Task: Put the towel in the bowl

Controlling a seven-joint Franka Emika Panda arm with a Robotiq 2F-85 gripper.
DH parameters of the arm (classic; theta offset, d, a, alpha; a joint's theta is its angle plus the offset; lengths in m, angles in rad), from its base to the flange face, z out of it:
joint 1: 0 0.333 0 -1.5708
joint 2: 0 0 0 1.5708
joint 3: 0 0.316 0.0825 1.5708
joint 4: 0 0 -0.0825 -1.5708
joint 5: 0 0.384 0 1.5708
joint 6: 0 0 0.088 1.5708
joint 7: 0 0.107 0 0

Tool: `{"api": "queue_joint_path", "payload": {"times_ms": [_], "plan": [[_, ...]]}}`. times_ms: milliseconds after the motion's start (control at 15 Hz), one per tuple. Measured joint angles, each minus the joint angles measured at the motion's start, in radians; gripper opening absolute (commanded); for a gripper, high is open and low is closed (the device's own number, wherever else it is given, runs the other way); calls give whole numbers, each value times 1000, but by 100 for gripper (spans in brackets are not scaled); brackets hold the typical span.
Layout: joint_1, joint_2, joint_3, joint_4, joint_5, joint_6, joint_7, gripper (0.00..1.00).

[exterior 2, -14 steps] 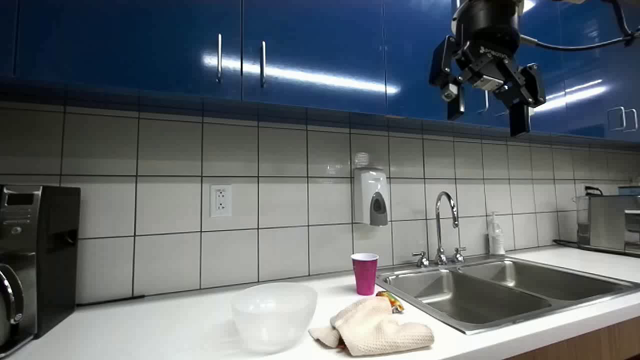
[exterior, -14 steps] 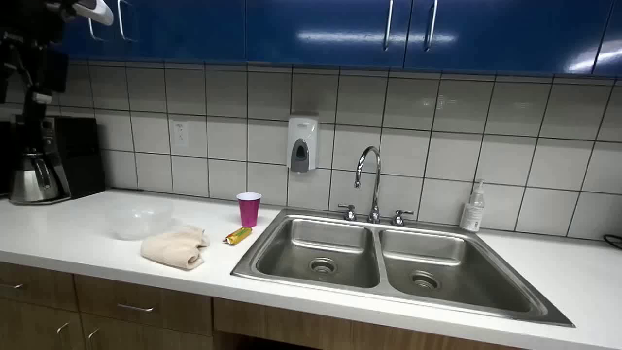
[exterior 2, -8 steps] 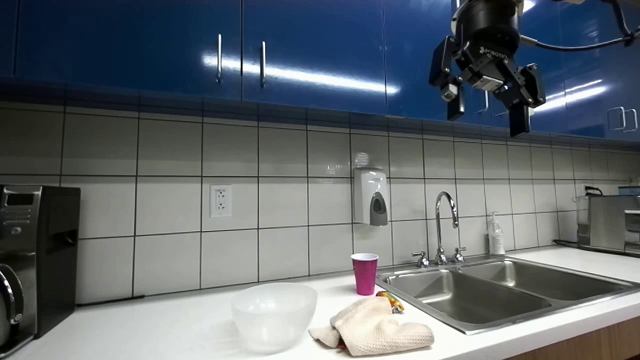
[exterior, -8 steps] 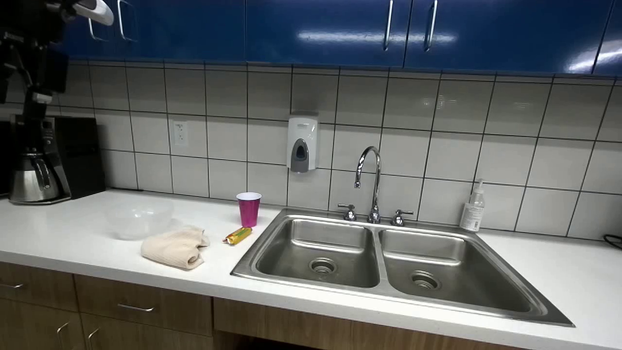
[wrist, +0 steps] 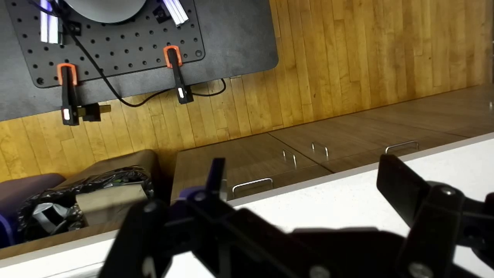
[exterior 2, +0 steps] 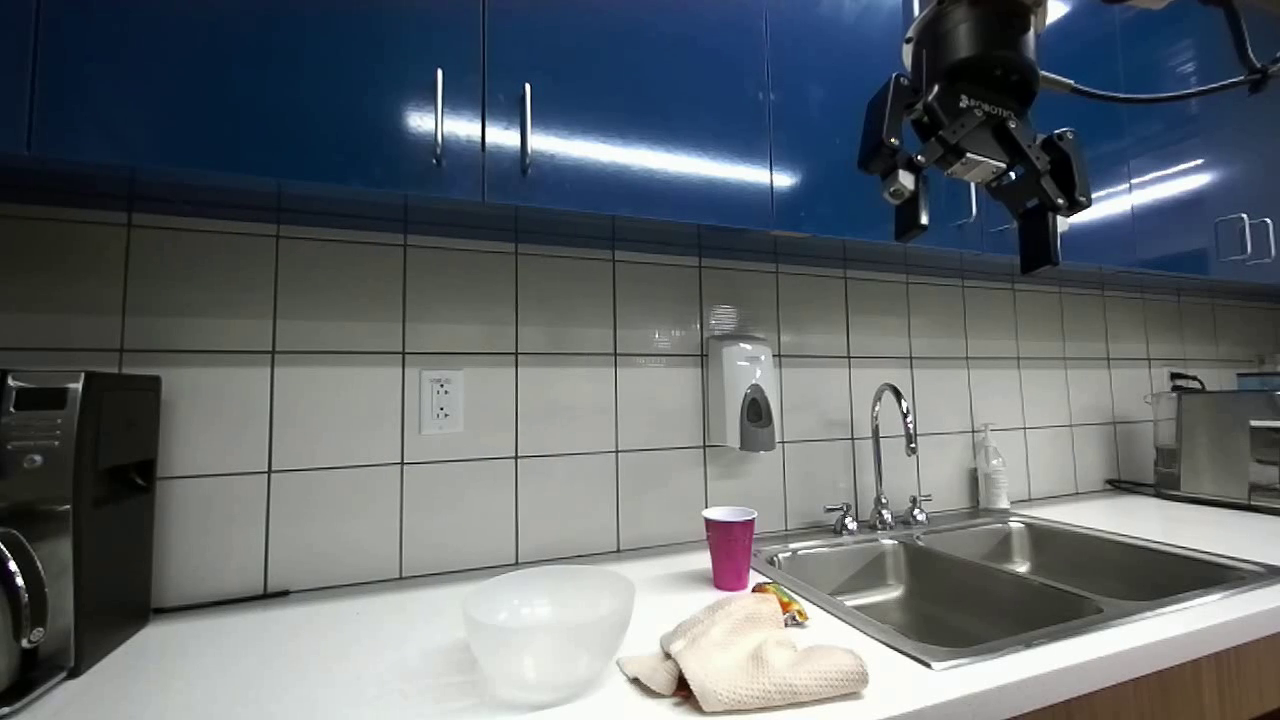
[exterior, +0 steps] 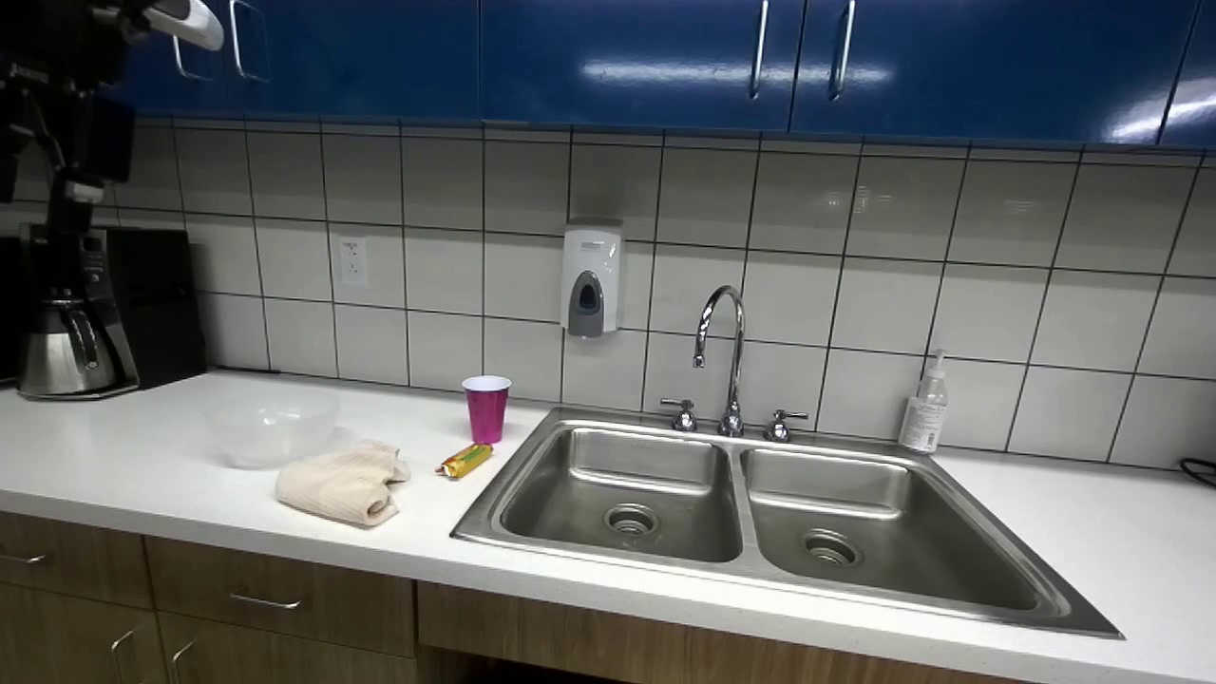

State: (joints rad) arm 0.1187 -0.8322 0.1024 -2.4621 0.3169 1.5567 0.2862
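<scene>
Gripper (exterior 2: pixel 975 240) well above the counter (exterior 2: pixel 300 665) — jaws spread wide, nothing held. Towel (exterior 2: pixel 770 665) crumpled on the counter, just beside the bowl (exterior 2: pixel 548 635), outside it; touching or not, can't tell. Packet (exterior: pixel 465 462), upright cup (exterior 2: pixel 730 550) nearby — then the sink (exterior: pixel 646 456), faucet (exterior: pixel 736 375) at its back.

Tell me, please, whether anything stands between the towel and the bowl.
Nothing visible does: in both exterior views the towel lies on the counter beside the bowl. The cup and packet are toward the sink, on the towel's far side from the bowl.
</scene>
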Motion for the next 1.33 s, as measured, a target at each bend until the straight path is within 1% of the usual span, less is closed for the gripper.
{"api": "queue_joint_path", "payload": {"times_ms": [267, 533, 933, 1333], "plan": [[-13, 25, 9, -6, 0, 7, 0, 100], [-34, 64, 38, -21, -5, 72, 0, 100], [-55, 135, 85, -58, -13, 269, 37, 100], [-81, 266, 113, -83, -43, 479, 177, 100]]}}
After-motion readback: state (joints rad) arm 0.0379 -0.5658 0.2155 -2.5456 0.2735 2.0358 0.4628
